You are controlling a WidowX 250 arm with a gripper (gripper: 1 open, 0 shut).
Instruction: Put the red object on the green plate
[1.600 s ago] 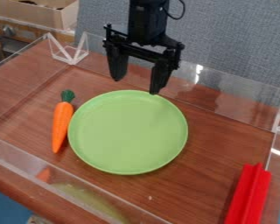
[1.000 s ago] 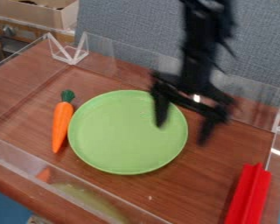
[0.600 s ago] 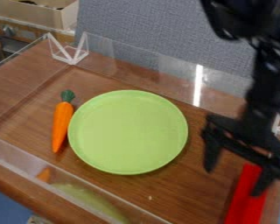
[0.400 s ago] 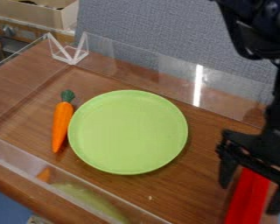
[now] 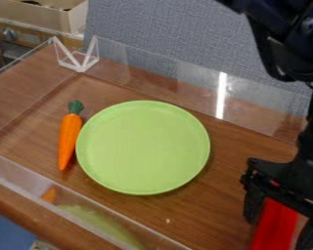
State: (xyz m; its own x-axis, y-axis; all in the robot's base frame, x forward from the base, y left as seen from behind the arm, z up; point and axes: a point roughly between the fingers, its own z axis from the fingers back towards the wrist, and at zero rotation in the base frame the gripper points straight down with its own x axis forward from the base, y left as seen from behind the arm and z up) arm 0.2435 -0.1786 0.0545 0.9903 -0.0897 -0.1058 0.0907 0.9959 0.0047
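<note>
Jaws (image 5: pixel 280 217) now lower, around red bar (image 5: pixel 276 227)

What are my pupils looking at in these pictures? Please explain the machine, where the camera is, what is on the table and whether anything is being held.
The dark machine at the right is a robot arm ending in a gripper, two fingers that can pinch things. There is just one view, looking down at the wooden table from a fixed-looking spot.

Near the middle lies a round green plate. Left of it is an orange carrot with a green top. At the lower right is the long red object, partly hidden by the gripper.

The fingers stand open around or just above the red object, so it does not appear to be held. The plate carries nothing.
</note>
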